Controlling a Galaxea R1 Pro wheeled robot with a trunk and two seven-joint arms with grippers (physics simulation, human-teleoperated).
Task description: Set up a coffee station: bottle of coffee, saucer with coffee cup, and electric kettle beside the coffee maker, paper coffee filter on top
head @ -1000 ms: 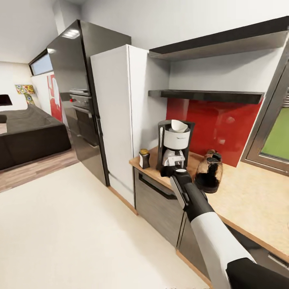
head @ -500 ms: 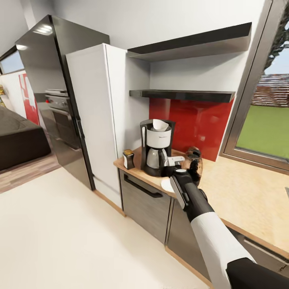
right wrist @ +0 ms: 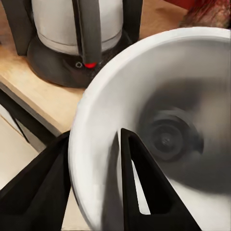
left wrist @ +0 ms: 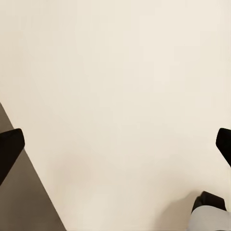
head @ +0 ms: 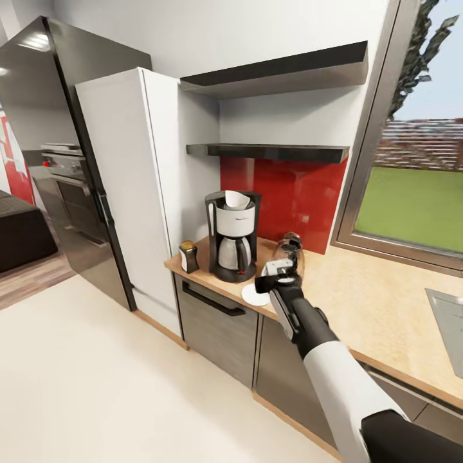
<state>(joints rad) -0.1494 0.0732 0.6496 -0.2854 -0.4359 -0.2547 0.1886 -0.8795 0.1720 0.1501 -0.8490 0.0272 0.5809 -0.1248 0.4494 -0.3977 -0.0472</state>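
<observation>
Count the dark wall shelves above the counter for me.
2. The kitchen shelf, thin and glossy, sits just above the red backsplash over the coffee maker. A thicker board hangs higher. Both look bare from here.

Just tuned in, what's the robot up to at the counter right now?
The right gripper is pinching the rim of the coffee cup and holding it over the kitchen countertop, beside the coffee maker. The saucer lies on the counter in front of the machine, the paper coffee filter sits on top, and the bottle of coffee and electric kettle flank it.
</observation>
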